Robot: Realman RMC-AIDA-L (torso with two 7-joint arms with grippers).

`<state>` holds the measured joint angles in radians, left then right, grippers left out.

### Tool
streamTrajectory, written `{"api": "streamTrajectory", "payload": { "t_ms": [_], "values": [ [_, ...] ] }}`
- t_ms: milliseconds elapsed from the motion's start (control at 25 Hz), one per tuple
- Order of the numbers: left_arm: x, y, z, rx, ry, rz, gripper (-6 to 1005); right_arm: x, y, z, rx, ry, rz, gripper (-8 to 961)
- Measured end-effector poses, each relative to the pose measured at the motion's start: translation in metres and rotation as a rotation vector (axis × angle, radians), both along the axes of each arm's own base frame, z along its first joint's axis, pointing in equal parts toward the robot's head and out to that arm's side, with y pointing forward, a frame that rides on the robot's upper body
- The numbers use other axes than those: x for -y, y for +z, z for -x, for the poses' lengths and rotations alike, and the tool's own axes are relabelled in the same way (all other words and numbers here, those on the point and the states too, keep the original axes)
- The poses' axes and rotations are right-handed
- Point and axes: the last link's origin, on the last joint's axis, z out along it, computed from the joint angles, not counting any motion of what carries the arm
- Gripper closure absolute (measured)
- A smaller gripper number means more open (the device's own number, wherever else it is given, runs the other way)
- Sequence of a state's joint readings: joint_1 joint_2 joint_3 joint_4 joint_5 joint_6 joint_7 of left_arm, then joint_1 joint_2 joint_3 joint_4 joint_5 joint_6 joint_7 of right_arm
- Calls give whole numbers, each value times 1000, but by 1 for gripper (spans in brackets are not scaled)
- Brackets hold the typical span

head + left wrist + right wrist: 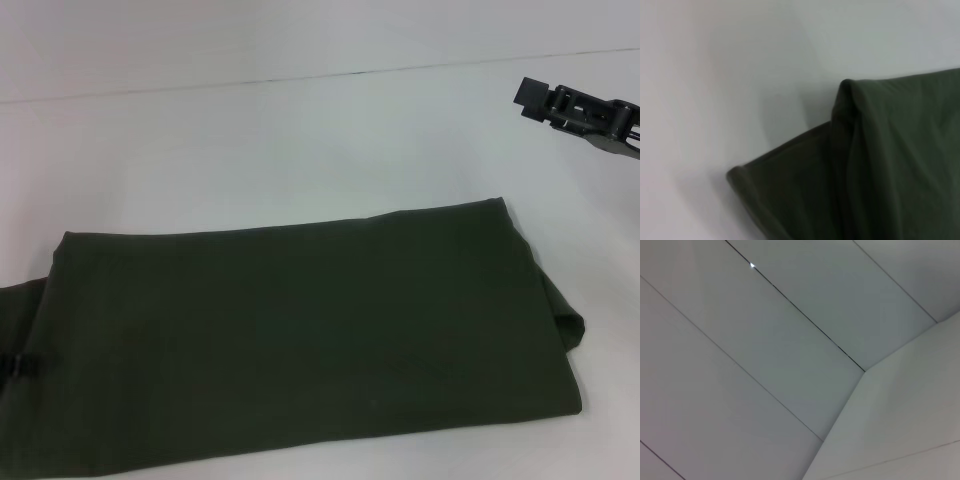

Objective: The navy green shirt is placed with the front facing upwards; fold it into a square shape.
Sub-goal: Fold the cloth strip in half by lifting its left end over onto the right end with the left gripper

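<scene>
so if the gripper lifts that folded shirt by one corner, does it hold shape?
Probably not. The shirt looks like soft cloth: its layered edges sag and curl in the left wrist view, so it would likely droop and unfold. Pushed across the table, it would probably bunch up rather than slide.

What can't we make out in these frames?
- Shirt: head view cuts off its left edge, so the full outline is unknown; the lettering is not visible.
- Left tool: only a sliver at the head view's left edge; grip unclear.
- Right tool: partly cut off at the right edge; its wrist view shows only white panels.
</scene>
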<state>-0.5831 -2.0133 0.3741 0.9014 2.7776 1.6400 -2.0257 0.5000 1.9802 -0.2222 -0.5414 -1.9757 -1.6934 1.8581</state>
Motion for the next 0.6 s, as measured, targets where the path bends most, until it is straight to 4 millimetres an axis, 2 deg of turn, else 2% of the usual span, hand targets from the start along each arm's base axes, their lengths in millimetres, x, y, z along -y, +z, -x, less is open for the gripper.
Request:
{"api": "streamTrajectory", "payload": {
  "t_ms": [600],
  "values": [
    [-3, -6, -2, 4, -14, 11, 85, 1, 0, -1, 2, -2, -1, 69]
  ]
}}
